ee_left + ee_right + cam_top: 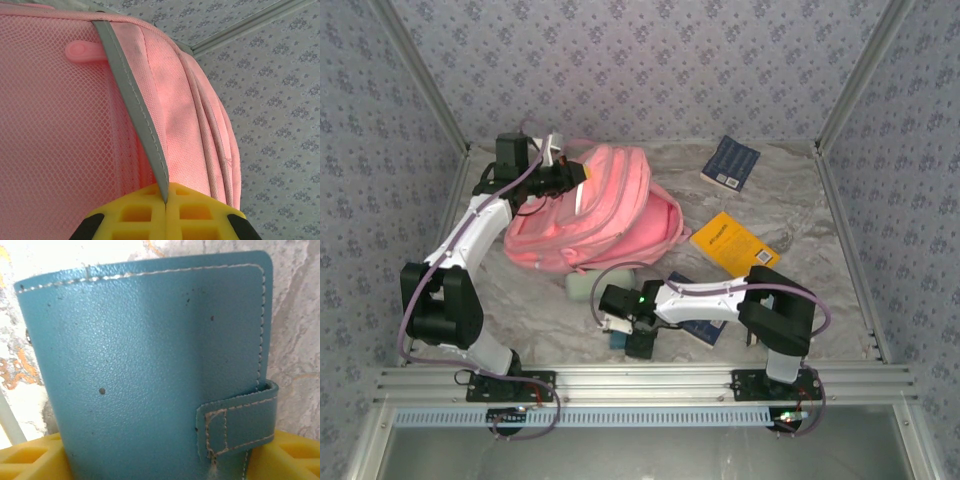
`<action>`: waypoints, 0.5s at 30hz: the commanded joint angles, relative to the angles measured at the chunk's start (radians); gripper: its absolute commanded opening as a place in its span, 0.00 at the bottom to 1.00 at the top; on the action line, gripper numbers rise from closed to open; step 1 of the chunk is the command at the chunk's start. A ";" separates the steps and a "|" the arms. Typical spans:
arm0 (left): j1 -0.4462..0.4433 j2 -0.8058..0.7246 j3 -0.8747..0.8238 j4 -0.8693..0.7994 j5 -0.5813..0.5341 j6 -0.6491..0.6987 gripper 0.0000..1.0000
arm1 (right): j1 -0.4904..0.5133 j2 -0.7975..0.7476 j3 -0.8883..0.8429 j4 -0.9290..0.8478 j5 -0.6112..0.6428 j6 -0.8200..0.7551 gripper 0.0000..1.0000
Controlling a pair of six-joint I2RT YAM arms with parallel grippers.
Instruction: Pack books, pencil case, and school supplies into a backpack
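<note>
The pink backpack (pixel 610 210) (pixel 60 125) lies at the back left of the table. My left gripper (pixel 575 175) (pixel 165 200) is shut on its grey trim strip (pixel 135 100), which runs between the yellow pads. The mint pencil case (pixel 588 285) lies just in front of the backpack. At the front centre, my right gripper (pixel 625 340) (pixel 160 455) points down over a dark teal block (pixel 618 341) (pixel 150 365) with white stitching and a strap. Its yellow fingers (pixel 30 460) sit against both sides of the block. A yellow book (pixel 733 243) and a navy book (pixel 731 162) lie to the right.
A second navy book (pixel 705 325) lies partly under my right arm. Patterned walls close in the table on three sides, and the metal rail (pixel 640 380) runs along the near edge. The marble tabletop (pixel 800 200) is bare between the yellow book and the right wall.
</note>
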 commanded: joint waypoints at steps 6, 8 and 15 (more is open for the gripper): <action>0.009 0.003 0.031 0.042 0.005 0.004 0.00 | -0.017 -0.026 -0.034 0.028 0.039 0.011 0.68; 0.009 0.006 0.034 0.039 0.007 0.007 0.00 | -0.024 -0.068 -0.045 0.029 0.028 0.018 0.66; 0.009 0.008 0.055 0.013 0.021 0.036 0.00 | -0.121 -0.294 -0.130 0.147 -0.055 0.089 0.64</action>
